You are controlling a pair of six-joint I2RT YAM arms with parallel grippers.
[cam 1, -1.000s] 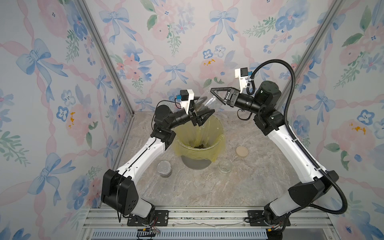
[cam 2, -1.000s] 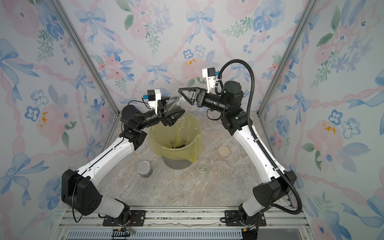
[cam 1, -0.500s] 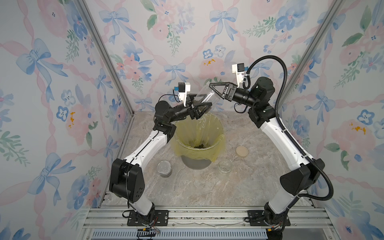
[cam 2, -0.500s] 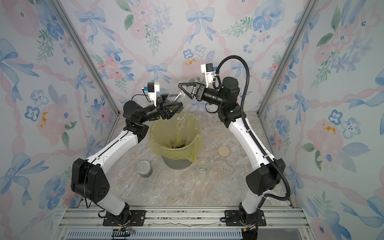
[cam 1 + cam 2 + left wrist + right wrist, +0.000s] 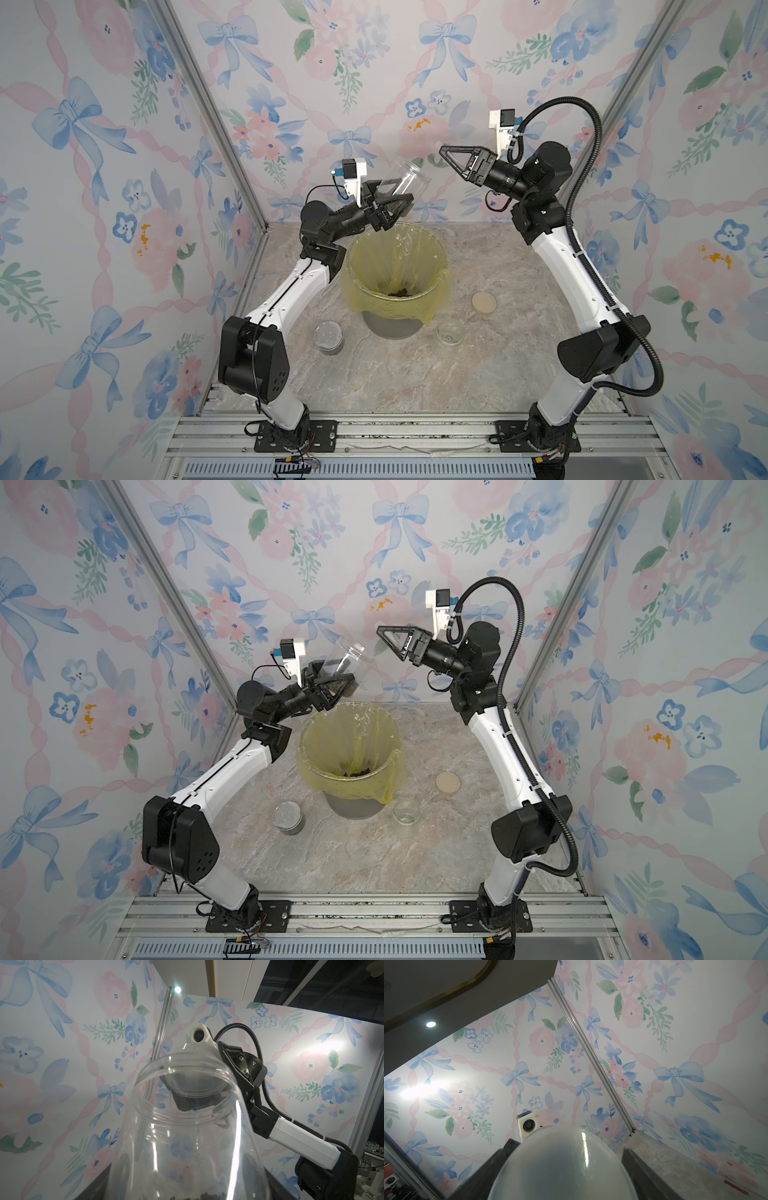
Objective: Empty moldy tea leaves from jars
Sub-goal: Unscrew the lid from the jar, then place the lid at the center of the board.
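Left fingers (image 5: pixel 388 217) clamp the open jar (image 5: pixel 411 178), tilted mouth-up above the far rim of the bin (image 5: pixel 388 328), tea leaves (image 5: pixel 395 204) at its base; right fingers (image 5: pixel 645 1178) hold a translucent lid (image 5: pixel 562 1167); best tipped fully over the centre of the liner (image 5: pixel 361 300).

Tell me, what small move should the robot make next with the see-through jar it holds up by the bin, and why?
Probably the left pincer should roll its clear cylindrical plastic jar mouth-down over the round yellow-lined bin. The clear round lid is off, in the right pincer, yet the jar tilts mouth-up, so the dark crumbly tea leaves sit at its bottom.
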